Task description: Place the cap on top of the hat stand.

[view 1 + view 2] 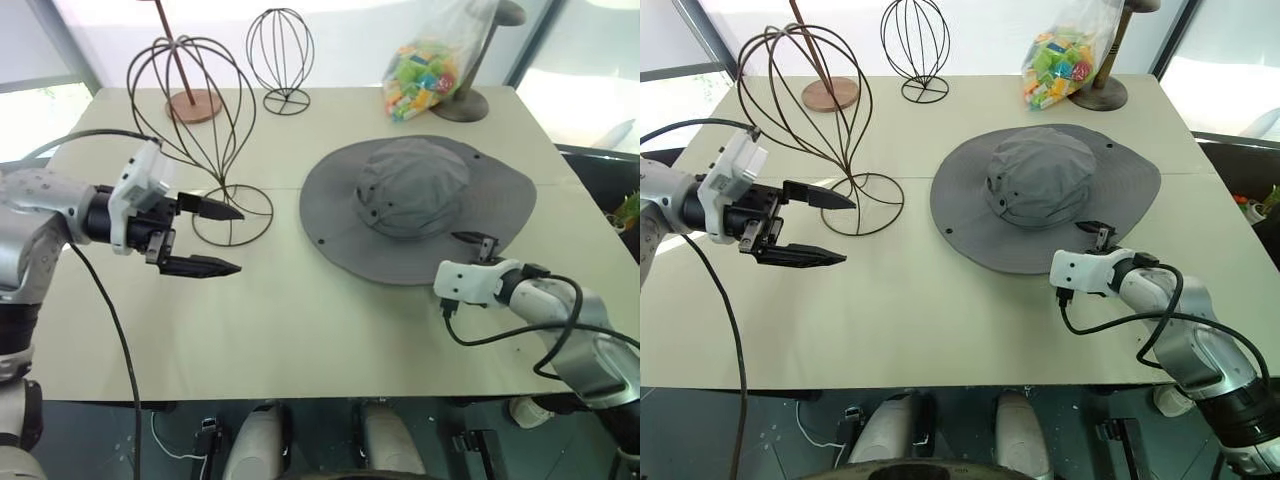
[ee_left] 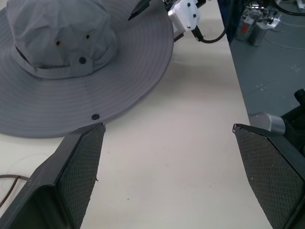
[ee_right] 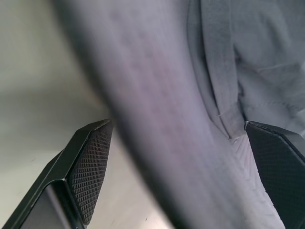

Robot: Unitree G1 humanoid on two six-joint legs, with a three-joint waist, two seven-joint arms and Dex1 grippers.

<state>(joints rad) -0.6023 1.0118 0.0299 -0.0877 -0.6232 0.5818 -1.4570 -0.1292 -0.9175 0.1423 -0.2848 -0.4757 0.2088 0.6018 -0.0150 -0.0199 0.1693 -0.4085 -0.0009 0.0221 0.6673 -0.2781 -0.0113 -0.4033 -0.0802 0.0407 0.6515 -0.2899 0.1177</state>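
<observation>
The cap (image 1: 418,208) lies flat mid-surface, brim down, well apart from the hat stand (image 1: 197,130) near the left edge. Right pincer (image 1: 484,244) gapes wide at the brim's near rim, gripping nothing. Left pincer (image 1: 210,238) is spread, empty, beside the stand's base, with bare surface between

Grey cap (image 1: 418,205) with small dark eyelets, on a pale cream table (image 1: 300,330). Dark brown wire hat stand (image 1: 200,130); smaller black wire stand (image 1: 281,55); reddish-brown disc base (image 1: 194,105). Clear bag (image 1: 425,70) of green, yellow, orange and blue pieces. Black fingers (image 2: 83,167) with fine cross-hatched pads; white wrist housings.
</observation>
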